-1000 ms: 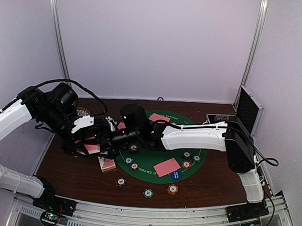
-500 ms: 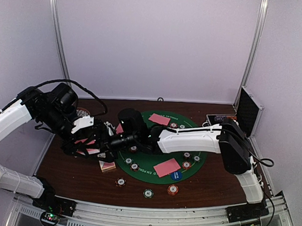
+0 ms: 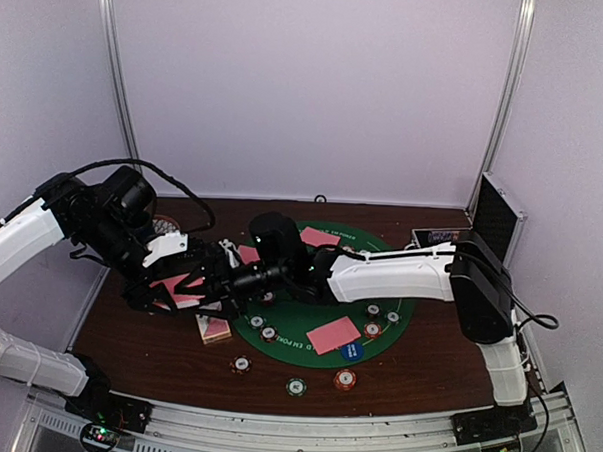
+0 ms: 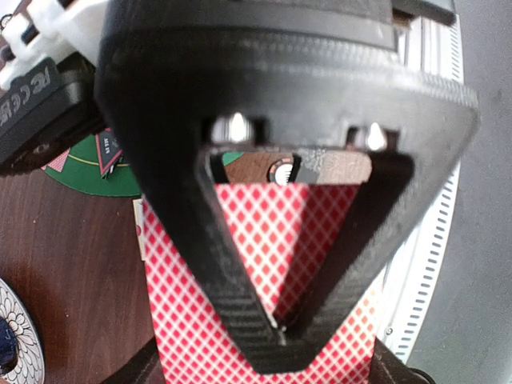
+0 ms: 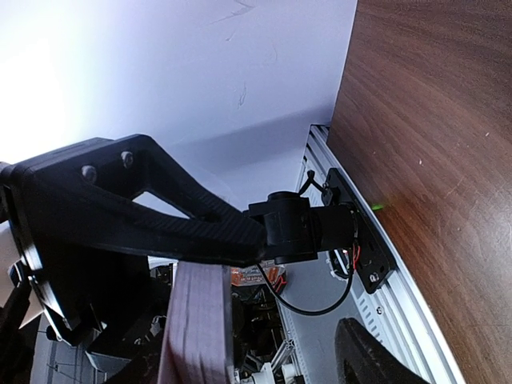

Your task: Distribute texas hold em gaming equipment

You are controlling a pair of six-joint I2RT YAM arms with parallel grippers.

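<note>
My left gripper [image 3: 192,284] hangs over the table's left side, above the wood. In the left wrist view it [image 4: 282,340] is partly open, with a pink-backed card [image 4: 264,240] deck held between the tips; the same deck [image 3: 174,286] shows from above. My right gripper [image 3: 222,278] reaches left and meets that deck's right edge. In the right wrist view one of the left gripper's fingers [image 5: 184,224] lies over the edge of that deck; the right gripper's own two tips show at the bottom. A small deck [image 3: 214,329] lies on the wood below. Pink cards [image 3: 334,335] [image 3: 319,236] lie on the green mat [image 3: 298,316].
Striped chips lie on the mat [image 3: 269,335] [image 3: 373,311] and on the wood near the front edge [image 3: 240,364] [image 3: 295,387] [image 3: 345,379]. A blue disc [image 3: 354,350] sits on the mat's near rim. The open metal case [image 3: 497,225] stands at the back right.
The right arm pushed left toward the left gripper, then eased back a little to the right. More of the pink deck now shows at the left gripper, which stayed nearly still.
</note>
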